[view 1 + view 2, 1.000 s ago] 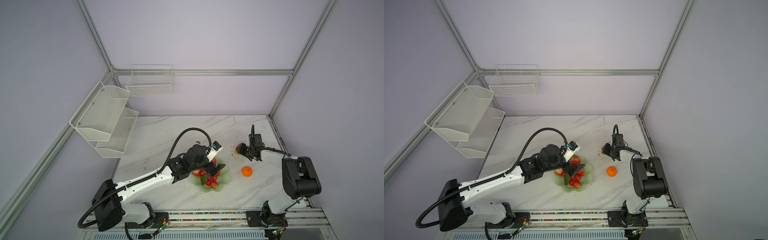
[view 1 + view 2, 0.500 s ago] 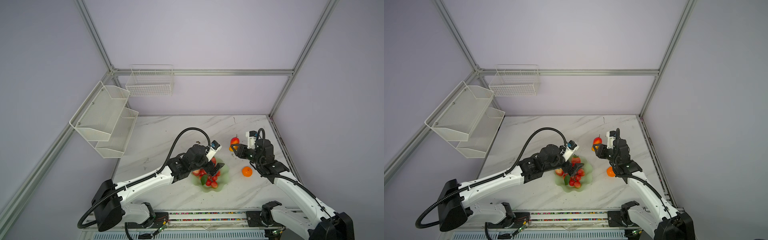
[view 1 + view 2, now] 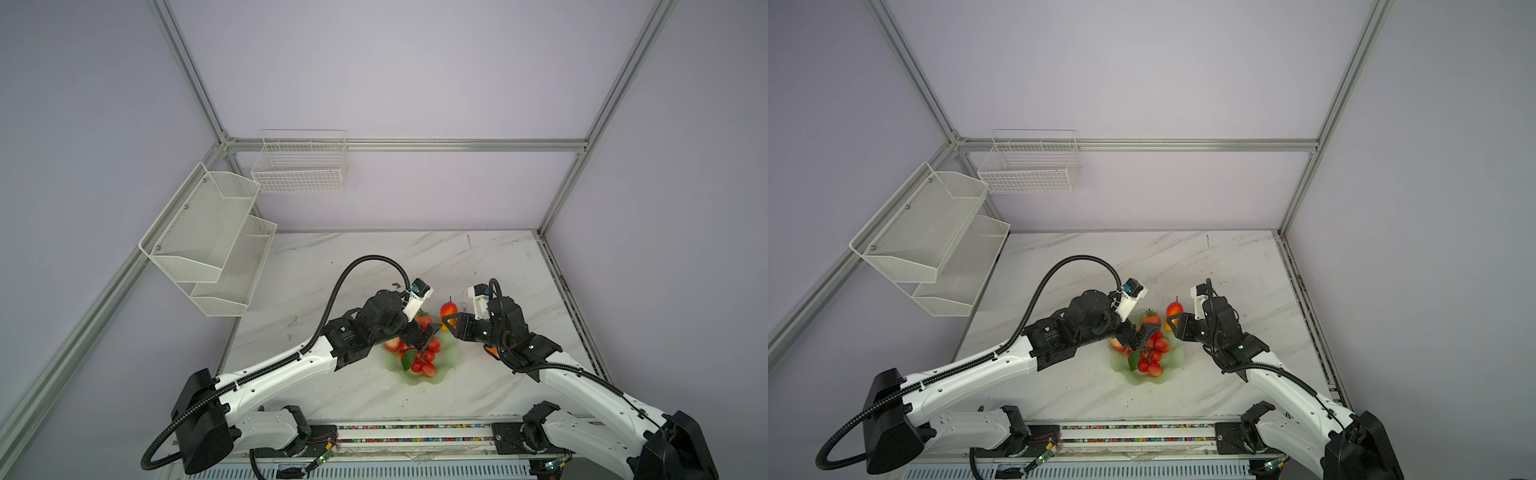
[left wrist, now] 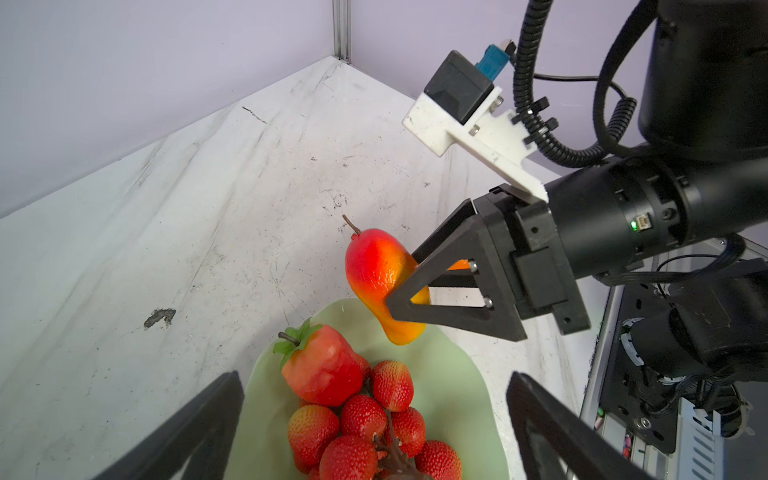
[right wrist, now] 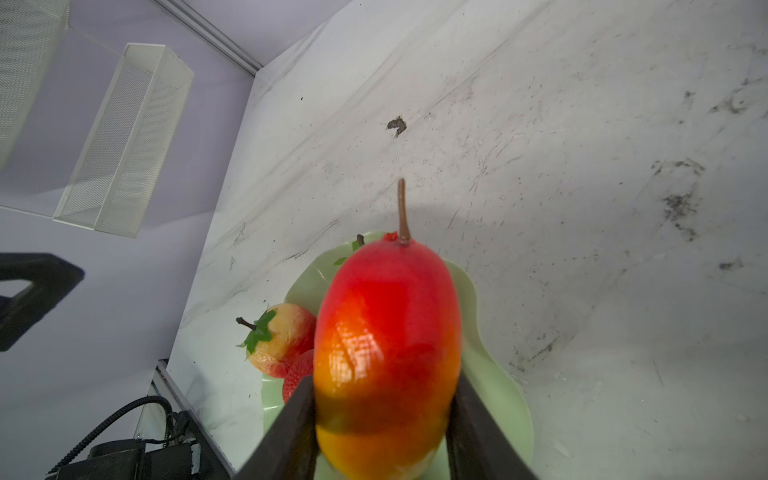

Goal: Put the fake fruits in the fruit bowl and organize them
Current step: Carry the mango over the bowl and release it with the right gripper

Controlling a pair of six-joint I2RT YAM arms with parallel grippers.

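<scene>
My right gripper is shut on the red-yellow mango, holding it stem up over the far right rim of the pale green fruit bowl. The wrist view shows both fingers pressed on the mango. My left gripper stands open and empty just above the bowl's red berry cluster. In the bowl also lie the deep red strawberry and the paler strawberry. The orange rests on the table right of the bowl, mostly hidden behind my right arm.
White wire baskets hang on the left wall, and another on the back wall. The marble table ends at a metal rail on the right. Both arms crowd the bowl from either side.
My right gripper lifted the mango off the table at the back right and carried it left, over the bowl's rim. The left arm stayed where it was, open.
</scene>
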